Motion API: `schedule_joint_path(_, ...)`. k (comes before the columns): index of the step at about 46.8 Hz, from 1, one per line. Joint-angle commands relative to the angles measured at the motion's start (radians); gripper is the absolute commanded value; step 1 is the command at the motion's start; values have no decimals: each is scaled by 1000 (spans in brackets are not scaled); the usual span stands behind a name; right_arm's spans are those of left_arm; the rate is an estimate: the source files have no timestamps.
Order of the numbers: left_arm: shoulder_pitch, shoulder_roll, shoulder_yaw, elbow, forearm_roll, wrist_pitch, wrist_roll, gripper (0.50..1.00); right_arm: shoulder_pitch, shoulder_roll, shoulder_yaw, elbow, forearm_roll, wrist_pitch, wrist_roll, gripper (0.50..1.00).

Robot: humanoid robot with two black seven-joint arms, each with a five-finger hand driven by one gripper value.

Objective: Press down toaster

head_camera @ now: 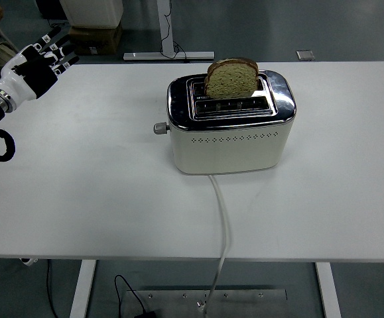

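Observation:
A cream toaster [231,139] with a chrome top stands in the middle of the white table [79,199]. A slice of brown bread [231,78] sticks up out of its far slot. Its grey lever [159,128] juts out of the left end, in the raised position. My left hand [42,58] hovers over the table's far left corner, well left of the toaster, with fingers spread and holding nothing. My right arm does not show.
The toaster's white cable [222,218] runs from its front side across the table and over the near edge. Behind the table stand a cardboard box [97,36] and a table leg base [168,53] on the floor.

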Motion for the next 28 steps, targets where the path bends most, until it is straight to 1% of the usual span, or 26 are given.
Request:
schedule_joint_path(1,-2,34,1,-67,0,24,1,1000,0,0,1,0,0,0,0,998)
schedule_joint_path(8,-19,123,4,-236,1,66,7,1000,0,0,-1,0,0,0,0,998)
schedule_joint_path(14,-57,184,7,-328,5,78,10,1000,0,0,-1,0,0,0,-1,998)
schedule_joint_path(17,-80,213,7,-370,6,76,39,1000,0,0,-1,0,0,0,0,998)
schedule_joint_path(22,-120,255,14,-436,12,75,110,1000,0,0,1,0,0,0,0,998)
schedule_joint_path(25,-149,273,34,-466,46,73,130,1000,0,0,1,0,1,0,-1,998)
schedule_joint_path(28,-178,284,65,-489,109,69,133,1000,0,0,1,0,0,0,-1,998)
